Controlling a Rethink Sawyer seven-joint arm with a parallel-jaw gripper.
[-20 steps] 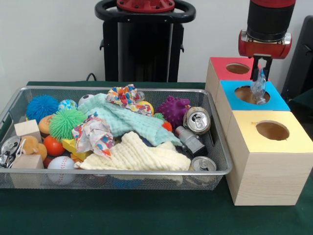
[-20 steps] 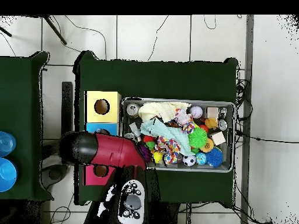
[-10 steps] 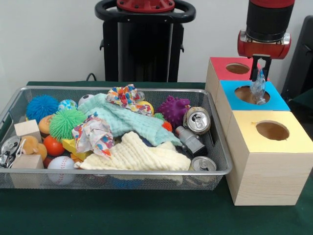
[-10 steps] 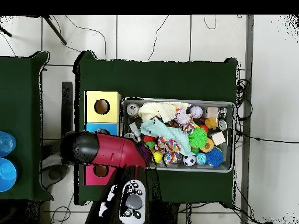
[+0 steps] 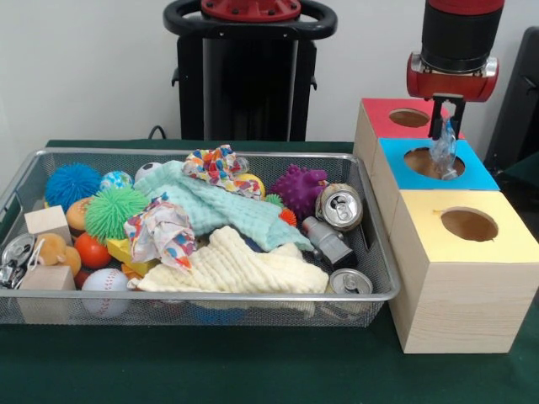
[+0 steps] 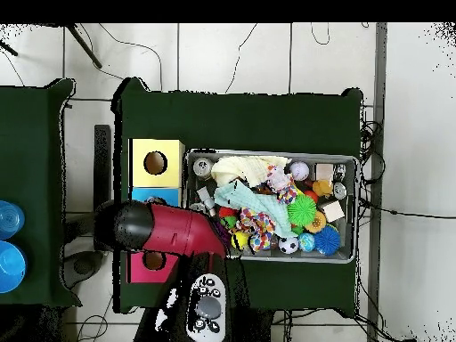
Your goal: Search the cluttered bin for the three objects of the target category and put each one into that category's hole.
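My gripper hangs over the blue box, shut on a crumpled clear plastic piece. The piece dangles right above the blue box's round hole, its lower end at the hole's rim. A red box stands behind it and a yellow box in front, each with a hole on top. The wire bin to the left holds cloths, balls, blocks and cans. In the overhead view the red arm covers the gripper and most of the blue box.
In the bin lie a cream cloth, a mint cloth, two cans at its right end, a purple spiky ball, and wooden blocks at the left. The bin sits beside the yellow box.
The gripper has not moved, with the plastic piece still in it, staying over the blue box's hole. Nothing in the bin has moved.
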